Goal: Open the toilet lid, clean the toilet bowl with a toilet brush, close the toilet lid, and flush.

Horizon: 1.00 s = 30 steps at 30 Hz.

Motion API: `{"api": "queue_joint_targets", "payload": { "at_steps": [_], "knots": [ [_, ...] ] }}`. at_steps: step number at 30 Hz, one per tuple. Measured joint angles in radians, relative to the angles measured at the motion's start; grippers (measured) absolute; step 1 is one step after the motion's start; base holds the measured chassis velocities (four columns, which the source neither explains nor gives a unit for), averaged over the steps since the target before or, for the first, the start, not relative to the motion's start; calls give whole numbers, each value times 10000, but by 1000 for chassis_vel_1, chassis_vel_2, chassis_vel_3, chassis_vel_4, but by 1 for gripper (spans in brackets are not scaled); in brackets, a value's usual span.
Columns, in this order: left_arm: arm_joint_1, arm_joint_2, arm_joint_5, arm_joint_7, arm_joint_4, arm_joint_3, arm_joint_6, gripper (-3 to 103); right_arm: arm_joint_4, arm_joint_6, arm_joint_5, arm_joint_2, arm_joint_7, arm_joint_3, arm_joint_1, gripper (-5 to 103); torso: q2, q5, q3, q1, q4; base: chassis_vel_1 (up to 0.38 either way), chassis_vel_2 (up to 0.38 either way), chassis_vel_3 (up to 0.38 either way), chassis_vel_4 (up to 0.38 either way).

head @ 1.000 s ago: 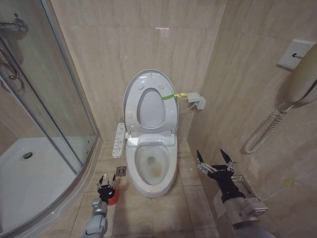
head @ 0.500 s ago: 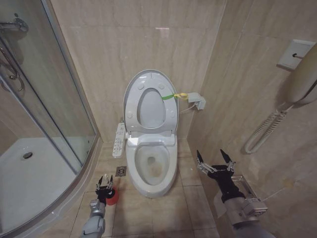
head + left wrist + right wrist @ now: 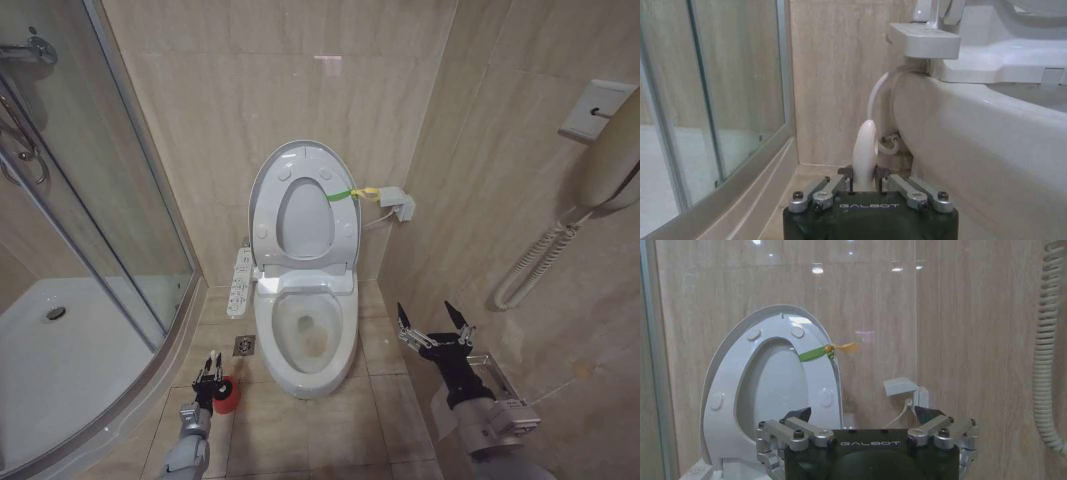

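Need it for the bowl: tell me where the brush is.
Head view: the brush stands in its red holder on the floor left of the toilet, beside the shower tray, with the left gripper at its handle.

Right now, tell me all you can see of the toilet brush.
The toilet brush shows a thin, smooth white plastic-looking handle, rounded at its top and standing upright. It sits in a round red holder on the tiled floor, left of the toilet bowl and beside the shower tray's curb. The left gripper has its fingers closed on either side of the handle's lower part. The bristle end is hidden.
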<state>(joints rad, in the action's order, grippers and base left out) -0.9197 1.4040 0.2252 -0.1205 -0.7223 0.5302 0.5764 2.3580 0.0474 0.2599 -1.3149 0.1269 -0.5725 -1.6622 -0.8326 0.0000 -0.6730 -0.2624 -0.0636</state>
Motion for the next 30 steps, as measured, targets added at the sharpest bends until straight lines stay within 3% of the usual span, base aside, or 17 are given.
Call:
{"api": "queue_joint_targets", "payload": {
  "at_steps": [1, 2, 22, 27, 30],
  "knots": [
    [6, -3, 0, -1, 16, 1, 12, 34, 0, 0, 0, 0, 0, 0, 0, 100, 0, -1, 0, 0, -1, 0, 0, 0, 0],
    [11, -7, 0, -1, 34, 5, 27, 20, 0, 0, 0, 0, 0, 0, 0, 100, 0, -1, 0, 0, -1, 0, 0, 0, 0],
    [-739, -191, -669, 288, -1183, 45, 90, 20, 0, 0, 0, 0, 0, 0, 0, 100, 0, -1, 0, 0, -1, 0, 0, 0, 0],
    [-1152, -191, -787, 598, -2308, -25, 39, 20, 0, 0, 0, 0, 0, 0, 0, 100, 0, -2, 0, 0, 0, 0, 0, 0, 0],
    [-1640, -214, -863, 795, -3680, -70, -90, 20, 0, 0, 0, 0, 0, 0, 0, 100, -1, 3, 1, 0, -7, 0, 0, 0, 0]
  ]
}}
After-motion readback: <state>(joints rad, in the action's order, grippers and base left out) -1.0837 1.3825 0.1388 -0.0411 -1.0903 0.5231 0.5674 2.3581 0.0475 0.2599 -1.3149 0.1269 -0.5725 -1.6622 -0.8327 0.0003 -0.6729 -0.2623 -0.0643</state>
